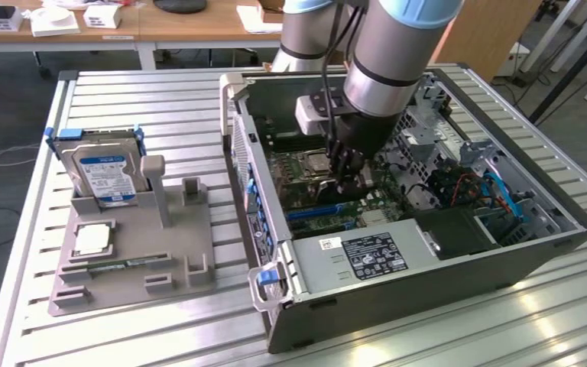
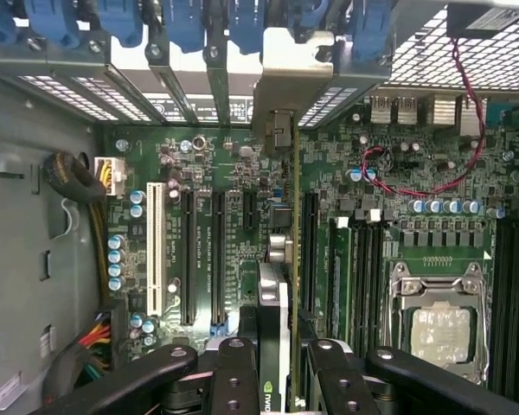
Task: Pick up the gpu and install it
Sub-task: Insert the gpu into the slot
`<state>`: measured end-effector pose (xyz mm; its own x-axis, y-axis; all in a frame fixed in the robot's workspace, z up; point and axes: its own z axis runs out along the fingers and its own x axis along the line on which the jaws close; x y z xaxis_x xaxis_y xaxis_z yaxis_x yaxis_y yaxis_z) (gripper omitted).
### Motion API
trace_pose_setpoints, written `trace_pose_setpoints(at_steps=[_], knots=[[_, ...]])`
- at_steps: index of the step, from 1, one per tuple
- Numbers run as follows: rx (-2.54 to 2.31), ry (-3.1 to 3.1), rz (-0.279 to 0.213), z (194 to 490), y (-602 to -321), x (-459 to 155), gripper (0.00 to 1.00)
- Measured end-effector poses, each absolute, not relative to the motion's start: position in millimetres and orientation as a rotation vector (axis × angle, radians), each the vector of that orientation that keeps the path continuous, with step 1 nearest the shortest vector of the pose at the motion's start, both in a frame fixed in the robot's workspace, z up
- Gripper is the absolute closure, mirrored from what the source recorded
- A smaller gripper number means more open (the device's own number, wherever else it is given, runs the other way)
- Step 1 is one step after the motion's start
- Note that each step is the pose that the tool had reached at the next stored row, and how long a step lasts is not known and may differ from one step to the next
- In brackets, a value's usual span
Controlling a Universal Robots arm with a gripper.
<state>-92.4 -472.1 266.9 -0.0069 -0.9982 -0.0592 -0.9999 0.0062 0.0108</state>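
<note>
Install step: black fingers (image 2: 235,380) clamp thin dark gpu card (image 2: 275,303) edge-on over green motherboard (image 2: 199,173); I judge seating needs square, exact alignment.

A blue-labelled hard drive (image 1: 105,172) stands upright in a grey holder (image 1: 183,233) on the slatted metal table (image 1: 426,345), at the exterior view's left of an open computer case (image 1: 426,306); a processor chip (image 1: 92,239) lies flat in the holder.

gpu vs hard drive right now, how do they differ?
Place: the gpu is inside the case, over the motherboard; the hard drive stands in the grey holder outside it.
Hold: the claw is clamped on the gpu; the hard drive is ungripped.
Shape: the gpu is a thin card; the hard drive is boxy, blue-white label.
Both stand on edge.
</note>
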Motion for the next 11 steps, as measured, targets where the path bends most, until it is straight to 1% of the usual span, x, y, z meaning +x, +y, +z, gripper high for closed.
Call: trace_pose_setpoints(at_steps=[11], knots=[[-2.189, 2.204, 0.077, 264.6, -472.1, -93.2, 0.73]])
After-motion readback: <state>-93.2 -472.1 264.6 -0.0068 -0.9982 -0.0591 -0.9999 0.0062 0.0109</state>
